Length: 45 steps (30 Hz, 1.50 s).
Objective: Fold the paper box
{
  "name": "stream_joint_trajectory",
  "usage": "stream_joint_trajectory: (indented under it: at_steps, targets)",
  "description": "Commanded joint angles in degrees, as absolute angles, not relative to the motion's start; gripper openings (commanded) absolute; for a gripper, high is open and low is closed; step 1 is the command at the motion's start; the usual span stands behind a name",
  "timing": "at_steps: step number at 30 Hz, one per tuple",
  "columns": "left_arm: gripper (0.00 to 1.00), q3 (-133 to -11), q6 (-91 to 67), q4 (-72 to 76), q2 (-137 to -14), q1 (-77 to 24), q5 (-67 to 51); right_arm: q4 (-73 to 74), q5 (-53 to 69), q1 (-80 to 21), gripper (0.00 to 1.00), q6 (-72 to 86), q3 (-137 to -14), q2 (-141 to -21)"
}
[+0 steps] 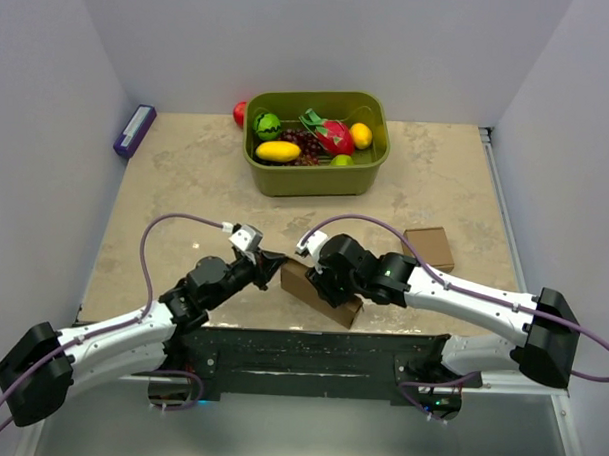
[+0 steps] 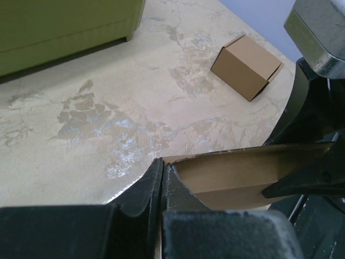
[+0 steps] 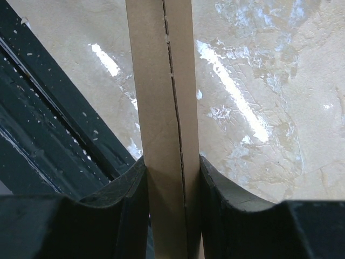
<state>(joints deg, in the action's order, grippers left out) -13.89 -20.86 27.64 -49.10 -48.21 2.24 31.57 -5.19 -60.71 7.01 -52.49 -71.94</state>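
Overhead, the tabletop [image 1: 186, 174] is a beige slab with a mottled, marble-like pattern and pale worn patches. It is shut in by plain white walls [image 1: 321, 38] on the left, the far side and the right. A black base plate [image 1: 310, 353] runs along the near edge, where both arms are bolted. The paper box [image 1: 295, 280], plain brown corrugated cardboard, sits just beyond that plate at the middle of the near side, lifted between the two arms. The left claw [image 2: 161, 167] is clenched, its fingers pressed together on a thin edge at the box's left corner. From that wrist the cardboard opens into a shallow hollow with a crease running along its inner wall. The right claw [image 3: 172, 167] is grasping the box from the other side. Two flat cardboard layers stand upright between its dark fingers, a thin seam showing between them. Well apart, to the right and a little farther back, a small cardboard cube [image 1: 430, 247] rests closed on the stone-patterned surface. At the far centre stands an olive-green plastic bin [image 1: 316, 178] holding toy fruit: a yellow mango [image 1: 278, 151], a green ball-shaped piece [image 1: 268, 125], dark grapes [image 1: 305, 143], a red dragon fruit [image 1: 333, 137] and an orange [image 1: 361, 136]. A red fruit [image 1: 239, 113] lies just outside the bin's left far corner. A purple carton [image 1: 135, 130] lies against the left wall near the far corner.
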Motion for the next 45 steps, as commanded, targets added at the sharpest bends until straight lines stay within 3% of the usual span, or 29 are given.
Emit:
stream_joint_trajectory:
  at_steps: [1, 6, 7, 10, 15, 23, 28, 32, 45]
  targets:
    - [0.0, -11.0, -19.4, 20.9, -50.3, -51.4, 7.0, 28.8, -13.5, -59.4, 0.24, 8.4, -54.2, -71.3]
    - [0.0, -13.4, -20.2, 17.9, -53.2, -54.8, 14.5, 31.1, -13.9, -59.4, 0.43, 12.6, -56.2, -69.9]
    - [0.0, -14.7, -20.5, 16.6, -54.3, -55.5, 15.3, 31.5, -14.0, -59.4, 0.54, 13.6, -56.4, -69.4]
    - [0.0, -17.0, -21.4, 14.3, -56.1, -56.8, 18.2, 33.3, -14.3, -59.4, 0.67, 17.7, -57.5, -67.9]
    - [0.0, -20.5, -21.4, 10.9, -58.6, -59.0, 22.2, 39.2, -16.1, -59.4, 0.75, 23.8, -58.9, -64.0]
    - [0.0, -22.1, -22.0, 9.3, -60.0, -61.8, 25.1, 57.3, -21.1, -59.4, 0.7, 37.3, -60.9, -56.9]
    - [0.0, -22.1, -22.8, 8.5, -59.4, -62.9, 27.2, 62.7, -20.0, -59.4, 0.55, 42.3, -60.0, -55.1]
    - [0.0, -21.6, -23.7, 8.4, -58.7, -63.7, 28.3, 61.9, -17.2, -59.4, 0.47, 44.6, -57.8, -53.7]
    - [0.0, -21.2, -24.5, 8.8, -57.9, -67.2, 31.3, 57.4, -20.0, -59.4, 0.34, 50.6, -51.0, -50.4]
